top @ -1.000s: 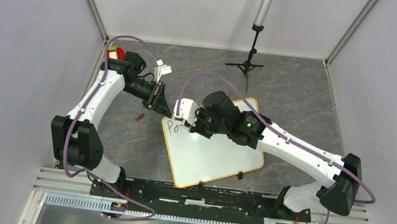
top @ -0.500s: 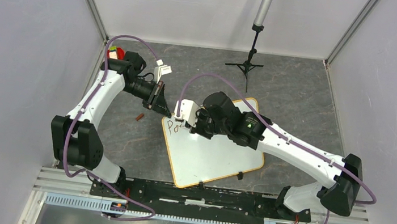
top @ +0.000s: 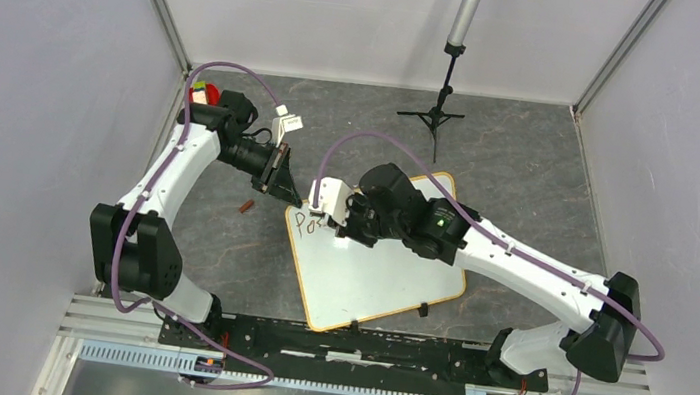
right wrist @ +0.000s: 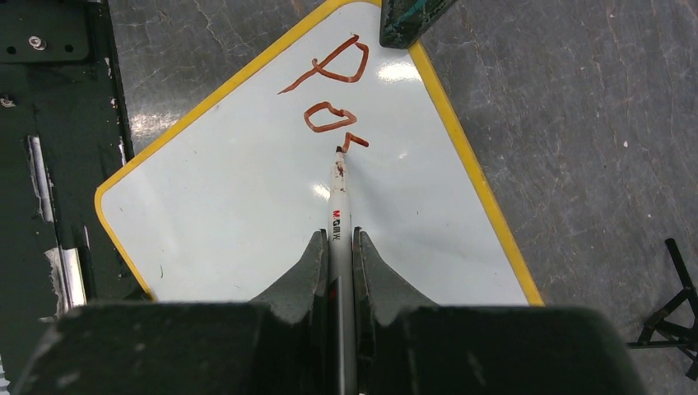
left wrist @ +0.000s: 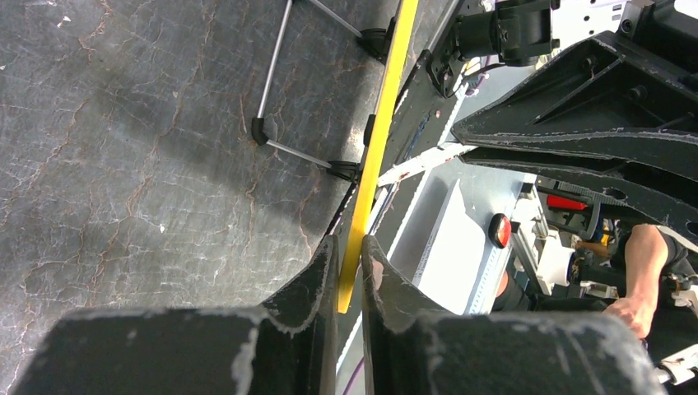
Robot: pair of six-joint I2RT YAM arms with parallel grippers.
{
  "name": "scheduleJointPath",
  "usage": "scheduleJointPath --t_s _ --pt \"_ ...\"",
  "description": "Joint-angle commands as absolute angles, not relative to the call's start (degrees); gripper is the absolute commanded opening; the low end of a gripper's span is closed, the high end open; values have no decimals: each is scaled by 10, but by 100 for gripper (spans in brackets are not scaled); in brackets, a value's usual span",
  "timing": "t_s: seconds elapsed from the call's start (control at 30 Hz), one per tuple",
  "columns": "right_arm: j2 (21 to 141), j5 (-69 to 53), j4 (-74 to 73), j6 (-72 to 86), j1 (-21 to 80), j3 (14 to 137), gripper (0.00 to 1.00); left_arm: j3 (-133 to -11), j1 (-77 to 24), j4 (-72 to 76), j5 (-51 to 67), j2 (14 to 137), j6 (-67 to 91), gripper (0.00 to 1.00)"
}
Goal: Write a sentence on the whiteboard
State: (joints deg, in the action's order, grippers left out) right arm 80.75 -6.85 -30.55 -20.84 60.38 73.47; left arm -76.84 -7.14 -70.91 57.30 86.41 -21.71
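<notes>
Right wrist cam first: sentence (right wrist: 328,103) barely begun, just "Po" plus a short hook of the next letter, brownish-red, up by one corner of the board (right wrist: 247,214). Board propped up above the grey table (top: 218,252), skewed diagonally, roughly mid-table between the two arms, tripod (top: 444,98) well behind it. Marker (right wrist: 339,206) clenched in the right gripper (right wrist: 337,243), jaws tight on the barrel, tip down on the white right at the end of that hook. Left gripper (left wrist: 349,251) pinched onto the yellow rim at the corner nearest the writing, looks like a proper grasp rather than a hover, so acting as an anchor. Small brown cap-looking thing (top: 246,207) off to the left on the table, apart from the board, can't say for sure what. Tips for the stroke in hand, just my guess: keep tip pressure light and even, curve back for the rest of the "s", match the height of the "o", and follow the board's tilt rather than the table's edge. Plenty of white left, but better to save room for a second line. Don't ease off the left pinch, or expect a sliding board and wobbly letters.
</notes>
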Motion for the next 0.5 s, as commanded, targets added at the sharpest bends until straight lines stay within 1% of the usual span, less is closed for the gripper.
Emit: scheduleJointPath --t_s 0.0,0.23,0.47 --pt "822 -73 -308 -207 608 758 0 -770 -74 -710 596 851 -218 12" --pt "817 -83 -309 -206 609 774 0 -771 -73 -710 595 851 -216 11" --pt "785 -73 -314 -210 600 758 0 -771 -73 -711 595 852 -216 7"
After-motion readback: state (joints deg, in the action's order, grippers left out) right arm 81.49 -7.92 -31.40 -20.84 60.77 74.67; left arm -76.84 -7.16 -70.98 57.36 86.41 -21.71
